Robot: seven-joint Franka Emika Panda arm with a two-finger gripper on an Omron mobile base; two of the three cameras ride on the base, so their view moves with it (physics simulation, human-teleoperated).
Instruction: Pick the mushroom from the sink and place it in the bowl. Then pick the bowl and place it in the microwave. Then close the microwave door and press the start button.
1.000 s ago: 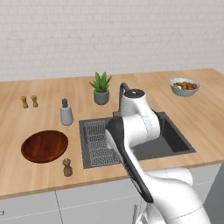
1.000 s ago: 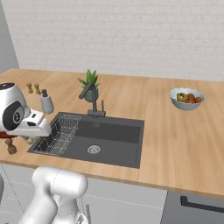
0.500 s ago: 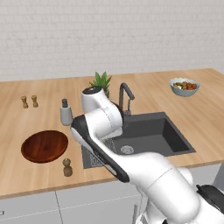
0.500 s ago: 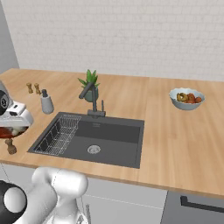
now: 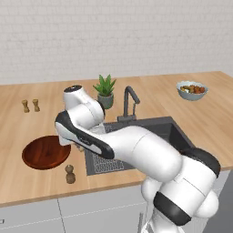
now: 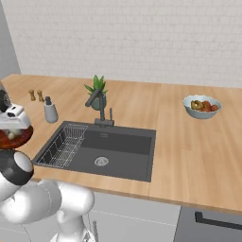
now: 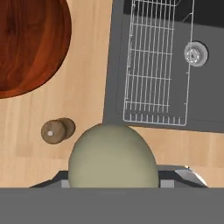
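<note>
The wooden counter [image 5: 191, 123] runs wide under a pale brick wall [image 5: 113, 36], and the dark sink [image 6: 118, 151] is sunk into it, with its wire rack [image 7: 157, 65] at one end and the round drain [image 7: 195, 54] beyond the rack. The bowl [image 7: 26, 43] of reddish-brown wood sits on the counter just beside the sink, on the rack's side; from the hand view it lies up and off to one side of my pincer [image 7: 114, 186], not beneath it. A small brown shaker [image 7: 57, 130] stands between the bowl and me. The mushroom [image 7: 113, 159] sits right between my fingers, its pale cap swelling large in the hand view; I seem to be grasping it above the counter's edge, though the contact itself is hidden.
</note>
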